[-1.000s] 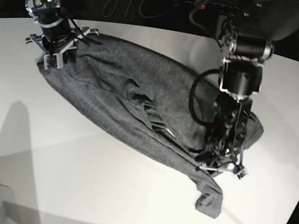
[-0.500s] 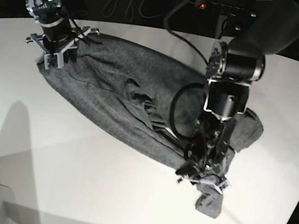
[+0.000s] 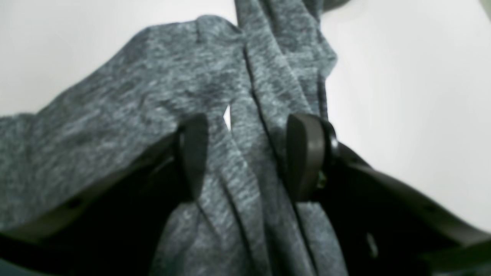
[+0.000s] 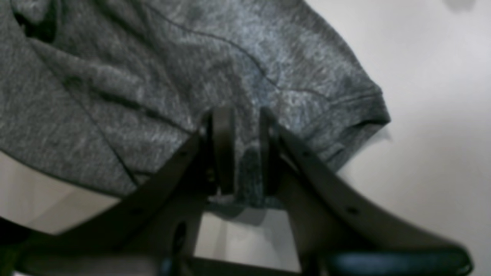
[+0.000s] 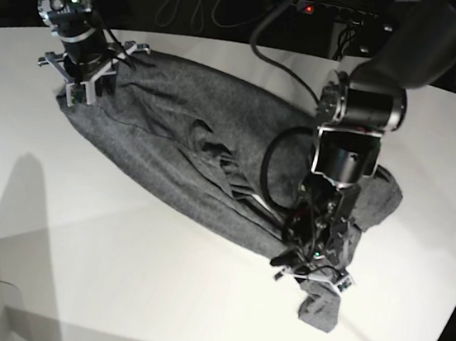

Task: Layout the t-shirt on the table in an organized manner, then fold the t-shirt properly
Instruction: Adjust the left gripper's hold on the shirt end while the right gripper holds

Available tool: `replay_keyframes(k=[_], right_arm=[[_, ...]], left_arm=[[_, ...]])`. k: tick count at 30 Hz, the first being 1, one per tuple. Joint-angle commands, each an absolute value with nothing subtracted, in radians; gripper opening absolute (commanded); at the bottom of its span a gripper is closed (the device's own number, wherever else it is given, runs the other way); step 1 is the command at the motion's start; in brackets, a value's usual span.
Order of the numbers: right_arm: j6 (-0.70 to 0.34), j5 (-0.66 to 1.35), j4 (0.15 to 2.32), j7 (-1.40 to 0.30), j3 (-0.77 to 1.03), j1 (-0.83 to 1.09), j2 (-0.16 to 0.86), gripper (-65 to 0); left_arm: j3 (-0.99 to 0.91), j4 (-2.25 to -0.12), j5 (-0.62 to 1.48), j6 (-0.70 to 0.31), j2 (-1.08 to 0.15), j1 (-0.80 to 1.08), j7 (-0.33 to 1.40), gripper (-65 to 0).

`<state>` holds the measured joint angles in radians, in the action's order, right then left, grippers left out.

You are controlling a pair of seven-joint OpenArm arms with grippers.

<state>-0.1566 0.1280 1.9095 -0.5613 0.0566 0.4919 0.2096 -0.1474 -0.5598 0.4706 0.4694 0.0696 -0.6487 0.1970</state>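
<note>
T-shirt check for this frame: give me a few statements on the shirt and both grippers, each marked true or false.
1. The right gripper is shut on the t-shirt. True.
2. The left gripper is fully closed. False: its jaws stand apart with folds of cloth between them.
3. The t-shirt is neatly folded into a square. False: it lies stretched and wrinkled across the table.
4. The shirt is plain grey with no print visible. True.

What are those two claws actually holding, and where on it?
The right gripper pinches the t-shirt at its edge near a sleeve. The left gripper straddles bunched folds, open.
</note>
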Motion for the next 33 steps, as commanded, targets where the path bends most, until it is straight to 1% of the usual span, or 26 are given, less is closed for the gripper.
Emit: replay_keyframes(k=[1,6,10,13,19,24,33], right_arm=[[-0.151,0.130,1.928,-0.536,0.059,0.486,0.217,-52.4],[-0.151,0.130,1.926,-0.536,0.059,0.481,0.219,-52.4],[-0.151,0.130,1.926,-0.536,0.059,0.478,0.219,-52.4],[-0.151,0.130,1.926,-0.536,0.058,0.478,0.219,-52.3],[-0.151,0.131,1.925,-0.536,0.058,0.466,0.217,-52.3],[-0.151,0.131,1.925,-0.536,0.058,0.466,0.219,-52.3],[-0.151,0.131,1.925,-0.536,0.058,0.467,0.219,-52.3]], left_arm=[[-0.147,-0.624,0.464,0.472,0.073,-0.676,0.176,-32.6],[-0.147,-0.837,0.463,0.473,0.073,-0.613,0.177,-32.6],[-0.153,-0.880,0.463,0.475,0.065,-0.596,0.298,-32.6],[-0.148,-0.855,0.463,0.475,0.048,-0.596,0.283,-32.6],[-0.148,-0.693,0.461,0.475,0.044,-0.633,0.225,-32.6],[-0.148,-0.558,0.397,0.473,0.050,-0.670,0.122,-32.6],[-0.150,-0.535,0.375,0.466,0.087,-0.682,0.050,-32.5]])
